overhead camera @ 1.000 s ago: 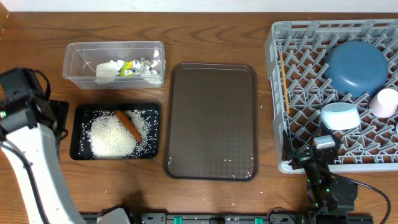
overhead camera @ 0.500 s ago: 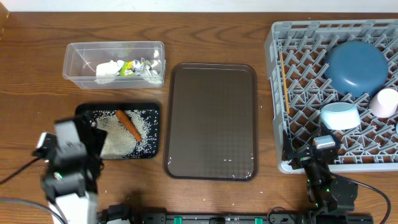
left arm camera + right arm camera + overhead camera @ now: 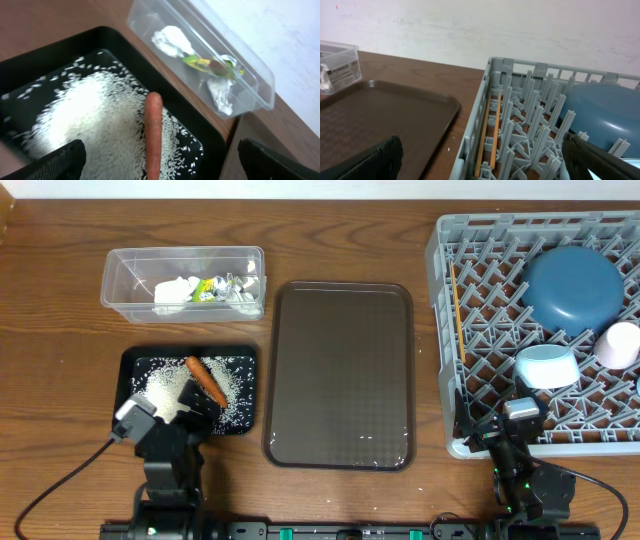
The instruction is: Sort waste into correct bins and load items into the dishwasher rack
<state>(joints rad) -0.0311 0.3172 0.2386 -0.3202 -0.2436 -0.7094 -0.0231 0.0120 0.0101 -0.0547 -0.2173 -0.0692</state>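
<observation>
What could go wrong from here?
1. The left end effector hangs open over the near edge of the black tray; a careless move could knock it and scatter the rice.
2. The chopsticks lie loose between pegs at the edge of the rack and might slip through.

We see a grained wooden tabletop (image 3: 60, 330), a clear glossy plastic tub (image 3: 183, 281), a matt grey plastic rack (image 3: 480, 330) and a textured brown tray (image 3: 340, 370).

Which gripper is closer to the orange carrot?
Left. The left gripper is beside the carrot, over the black tray; the right gripper is far off, by the rack.
</observation>
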